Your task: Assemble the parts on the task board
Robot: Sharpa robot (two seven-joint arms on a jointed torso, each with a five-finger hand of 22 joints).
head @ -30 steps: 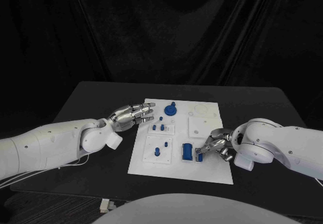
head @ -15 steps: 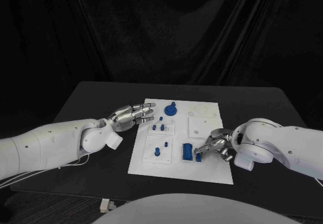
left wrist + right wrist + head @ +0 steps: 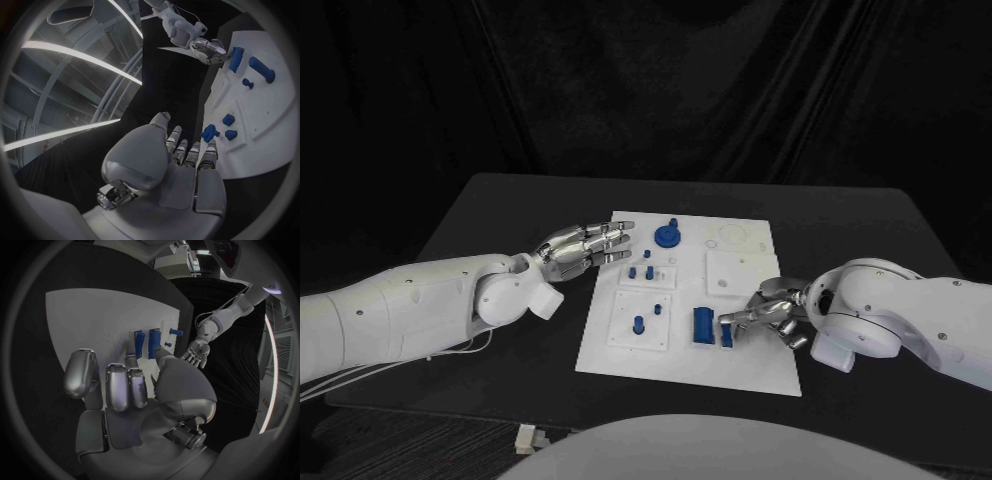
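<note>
We see the task board [image 3: 747, 370] flat on the surface [image 3: 488, 210], blue parts [image 3: 700, 326] standing in its recesses. Our right hand [image 3: 759, 318] is at a small blue part [image 3: 727, 333] beside the tall block; our left hand [image 3: 581, 247] hovers open-fingered, holding nothing, at the board's left edge.

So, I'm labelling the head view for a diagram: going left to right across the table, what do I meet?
Left hand → round blue part at the board's far end → long blue part on the task board → right hand.
</note>
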